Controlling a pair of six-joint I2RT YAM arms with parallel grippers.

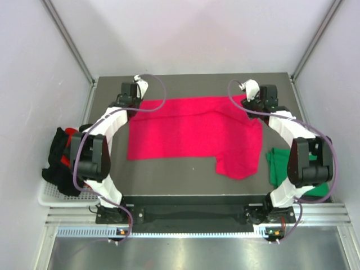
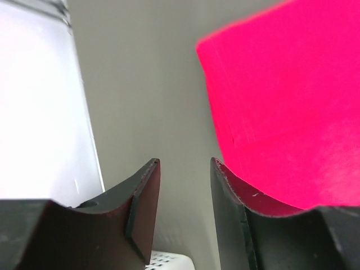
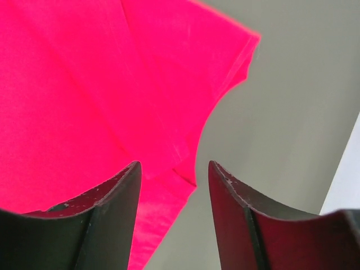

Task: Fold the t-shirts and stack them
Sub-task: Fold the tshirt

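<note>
1. The crimson-pink t-shirt (image 1: 194, 135) is the main thing. It's bright solid colour and lies spread mostly flat across the middle of the table (image 1: 185, 174). The near right part hangs lower than the rest, and a few soft creases run along the far edge.
2. In the right wrist view a short sleeve sticks out toward the bare table.
3. The green t-shirt (image 1: 277, 166) sits bunched at the table's right edge, just beside the pink one and partly behind the right arm.
4. The black and red pile (image 1: 59, 157) is heaped in a white basket (image 1: 48, 197) off the left side. I can't tell how many shirts are in it.
5. Count: one pink, one green, one mixed heap, two arms.
6. The left gripper (image 2: 184, 164) is at the shirt's far left corner. Its jaws are parted with nothing in them, just bare table in the gap.
7. The right gripper (image 3: 174, 166) is at the far right corner. Its jaws are also parted and holding nothing, and it hovers over the sleeve seam.
</note>
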